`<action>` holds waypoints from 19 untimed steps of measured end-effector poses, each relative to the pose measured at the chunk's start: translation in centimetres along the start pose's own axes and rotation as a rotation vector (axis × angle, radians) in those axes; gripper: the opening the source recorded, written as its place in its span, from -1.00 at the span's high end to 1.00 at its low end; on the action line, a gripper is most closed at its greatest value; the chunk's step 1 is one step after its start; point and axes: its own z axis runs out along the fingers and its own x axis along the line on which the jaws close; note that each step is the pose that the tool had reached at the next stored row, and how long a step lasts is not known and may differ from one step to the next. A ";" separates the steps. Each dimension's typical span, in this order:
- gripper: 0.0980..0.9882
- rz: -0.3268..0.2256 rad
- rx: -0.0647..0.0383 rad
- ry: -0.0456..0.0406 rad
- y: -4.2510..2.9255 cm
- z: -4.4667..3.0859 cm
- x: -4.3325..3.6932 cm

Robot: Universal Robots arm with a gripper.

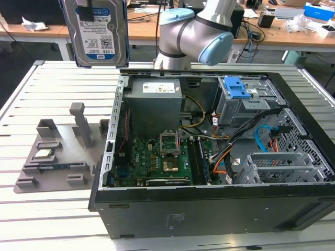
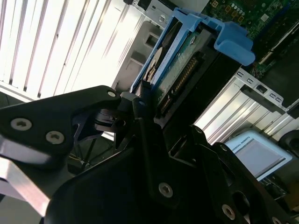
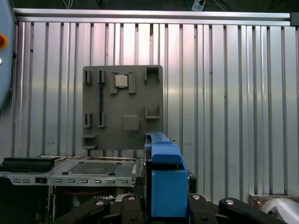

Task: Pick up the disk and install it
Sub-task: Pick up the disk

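Observation:
The disk (image 1: 99, 31), a silver hard drive with a white-and-blue label in a blue plastic carrier, hangs upright in the air high at the exterior view's left, above the slatted table and left of the open computer case (image 1: 209, 141). A black finger (image 1: 85, 10) reaches over its top edge. In the second wrist view my gripper (image 2: 149, 107) is shut on the disk (image 2: 187, 60), black fingers clamped on its end. In the first wrist view the carrier's blue edge (image 3: 166, 182) stands up between the fingers (image 3: 128, 205).
A grey fixture plate (image 1: 57, 157) with a small square chip (image 1: 43, 153) lies on the table left of the case. Inside the case are a drive cage with a blue latch (image 1: 238, 89), the motherboard (image 1: 162, 157) and cables. The arm (image 1: 199, 36) stands behind the case.

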 end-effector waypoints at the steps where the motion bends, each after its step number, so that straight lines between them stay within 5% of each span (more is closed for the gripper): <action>1: 0.41 0.000 0.000 0.0000 -0.28 -0.01 0.00; 19: 0.41 0.000 0.000 0.0000 -6.35 -0.36 0.06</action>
